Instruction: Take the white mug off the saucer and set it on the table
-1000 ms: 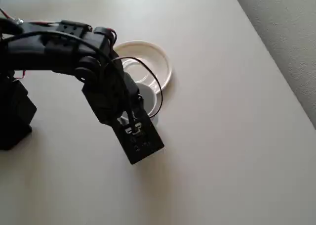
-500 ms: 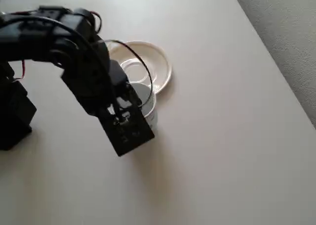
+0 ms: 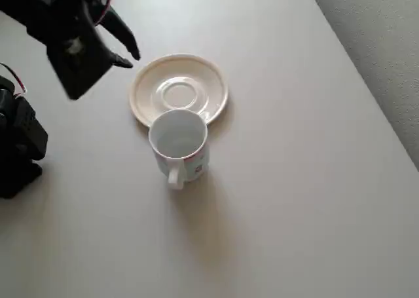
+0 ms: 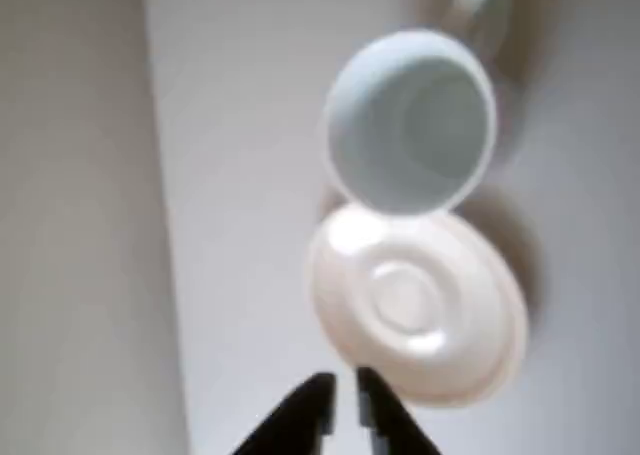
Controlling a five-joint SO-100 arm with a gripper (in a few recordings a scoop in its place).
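The white mug [image 3: 178, 141] stands upright on the table [image 3: 294, 200], just off the near rim of the saucer [image 3: 196, 75], its handle pointing toward the picture's bottom. The saucer holds nothing. My black gripper [image 3: 129, 57] hangs up at the left of the saucer, apart from both, open by a narrow gap with nothing between its fingers. In the wrist view the gripper [image 4: 345, 390] points at the saucer [image 4: 415, 305], and the mug [image 4: 412, 120] sits beyond it.
The arm's black base [image 3: 16, 147] stands at the left edge. The table's right edge runs diagonally, with textured grey floor [image 3: 386, 42] past it. Bare tabletop stretches to the right of the mug and below it.
The gripper has let go of the mug and pulled back up and to the left. The mug now stands uncovered on the table beside the saucer.
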